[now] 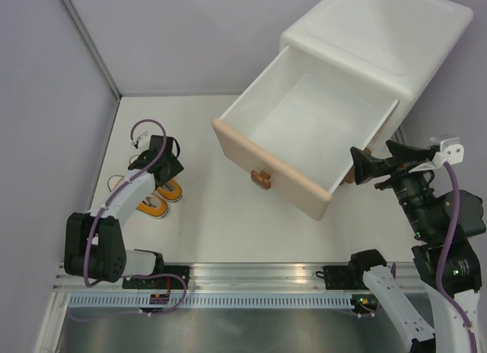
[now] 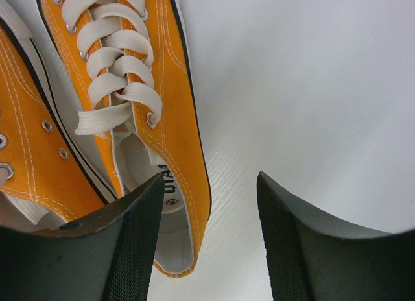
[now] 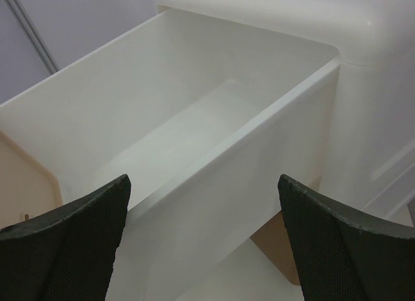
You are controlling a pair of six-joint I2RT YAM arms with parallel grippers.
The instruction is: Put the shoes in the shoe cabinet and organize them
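While the right gripper [image 3: 202, 181] gapes, the spread left gripper [image 2: 211, 178] seemingly straddles 1 shoe [image 2: 172, 113].

orange shoes [image 1: 161, 199]: partly lost under left arm [image 1: 122, 195] | brown lower drawer [image 3: 272, 242]: mostly buried behind the open upper drawer [image 1: 304, 195]

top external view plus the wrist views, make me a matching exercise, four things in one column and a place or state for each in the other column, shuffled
Things
1. pair of orange canvas sneakers with white laces
2. beige-fronted upper drawer
3. left tool
4. right tool

Places and states
a. pulled out, nothing inside
b. open, close to the drawer's right side wall
c. side by side on the white table, at the left
d. open, down over the heel end of one sneaker

Pairs: 1-c, 2-a, 3-d, 4-b
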